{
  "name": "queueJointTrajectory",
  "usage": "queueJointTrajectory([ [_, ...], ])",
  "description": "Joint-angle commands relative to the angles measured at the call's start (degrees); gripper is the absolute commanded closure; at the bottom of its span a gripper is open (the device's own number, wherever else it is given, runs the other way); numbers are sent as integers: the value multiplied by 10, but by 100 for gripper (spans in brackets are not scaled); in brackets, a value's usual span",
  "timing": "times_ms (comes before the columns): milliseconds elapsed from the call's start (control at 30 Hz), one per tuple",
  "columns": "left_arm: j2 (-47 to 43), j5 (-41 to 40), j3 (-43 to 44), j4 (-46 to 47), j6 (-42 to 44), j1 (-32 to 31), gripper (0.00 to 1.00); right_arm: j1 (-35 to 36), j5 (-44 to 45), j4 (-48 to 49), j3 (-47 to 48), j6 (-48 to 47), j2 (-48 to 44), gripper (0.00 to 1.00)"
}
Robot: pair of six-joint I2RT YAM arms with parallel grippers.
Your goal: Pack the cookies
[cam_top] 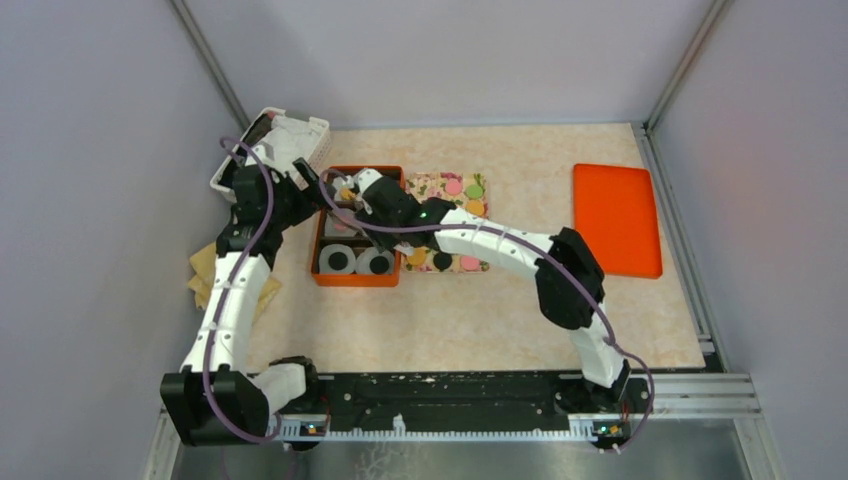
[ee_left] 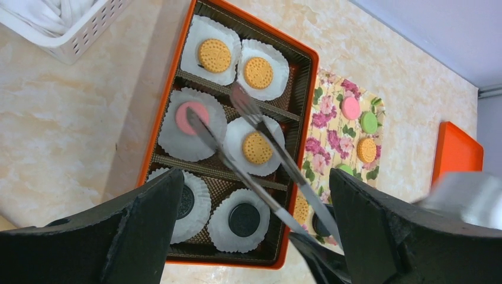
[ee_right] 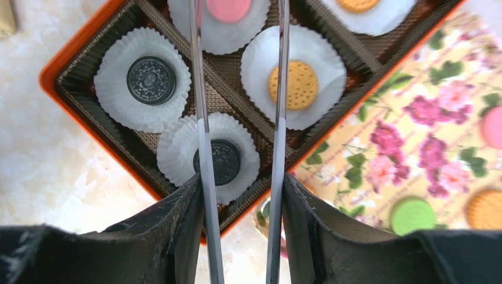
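Note:
An orange box (cam_top: 318, 240) holds six white paper cups, each with one cookie. In the left wrist view they are two orange cookies (ee_left: 214, 55), a pink cookie (ee_left: 190, 117), another orange one (ee_left: 257, 148) and two black cookies (ee_left: 244, 219). My right gripper (ee_right: 241, 180) is shut on metal tongs (ee_right: 200, 118), whose arms stand spread over the box. One tong tip lies over the pink cookie and the other beside it; nothing is held between them. My left gripper (ee_left: 254, 173) is open and empty above the box's left edge. More cookies (ee_left: 368, 122) lie on a floral tray (ee_right: 414, 130).
A white slotted basket (cam_top: 290, 140) stands at the back left beside the box. An orange lid (cam_top: 617, 218) lies flat at the right. Tan paper sheets (cam_top: 205, 275) lie at the left under my left arm. The two arms come close together at the box.

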Motion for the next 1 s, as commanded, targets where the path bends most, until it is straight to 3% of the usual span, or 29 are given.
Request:
queueJointTrajectory([
  [0,-19,5,5,31,9,0,1,4,49,55,-6,-22,-118,53],
  [533,-35,9,5,24,9,0,1,4,112,68,-112,-1,-232,54],
  [967,-45,-1,11,-4,-1,-2,4,4,226,103,-291,19,-398,70],
])
